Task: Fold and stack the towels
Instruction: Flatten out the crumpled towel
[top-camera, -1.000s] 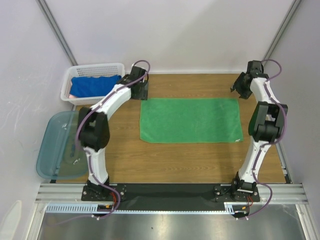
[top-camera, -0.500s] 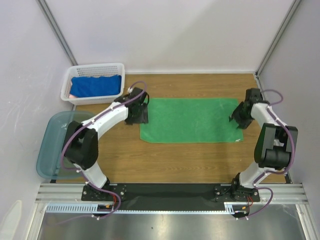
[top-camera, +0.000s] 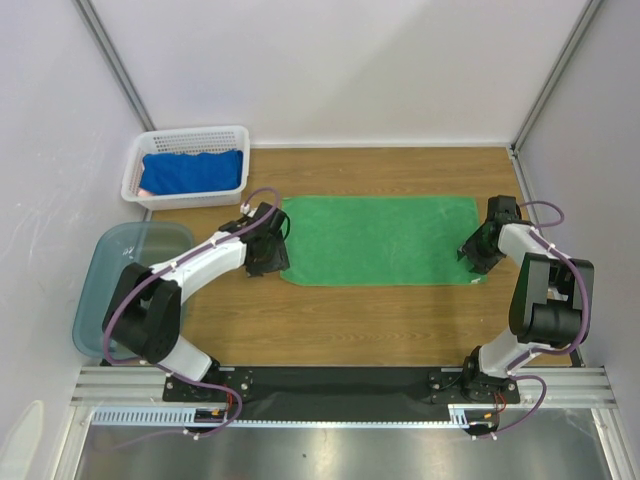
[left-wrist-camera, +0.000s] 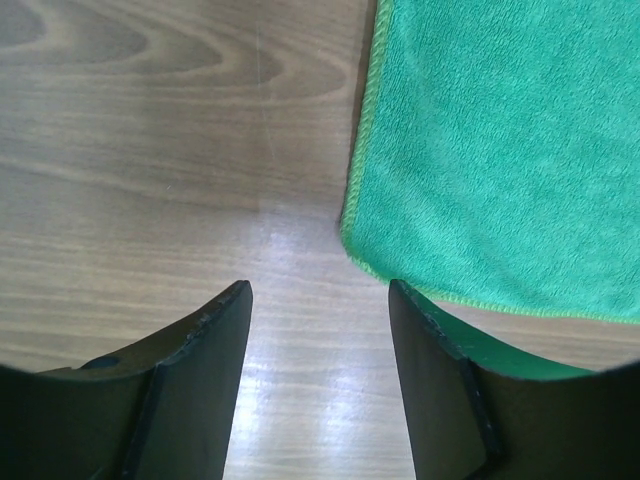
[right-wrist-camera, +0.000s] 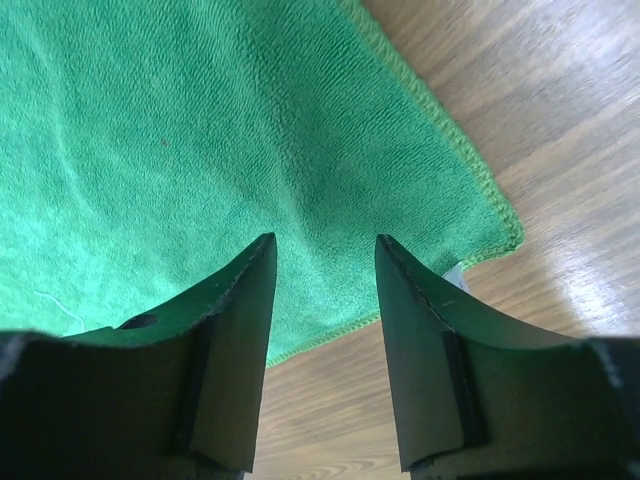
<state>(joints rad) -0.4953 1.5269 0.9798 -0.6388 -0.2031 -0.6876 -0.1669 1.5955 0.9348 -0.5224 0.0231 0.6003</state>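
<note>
left of green towel (top-camera: 378, 240), white basket (top-camera: 133, 172) holding blue towel (top-camera: 195, 170), teal tub (top-camera: 98, 272)

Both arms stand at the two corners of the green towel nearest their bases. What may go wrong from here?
1. The gap between the left arm's fingers lies mostly over bare table. The corner of the green towel sits toward one finger, so closing may miss it.
2. The right arm's fingers straddle cloth inward of their corner, so that corner might droop and the fold come out uneven.
</note>
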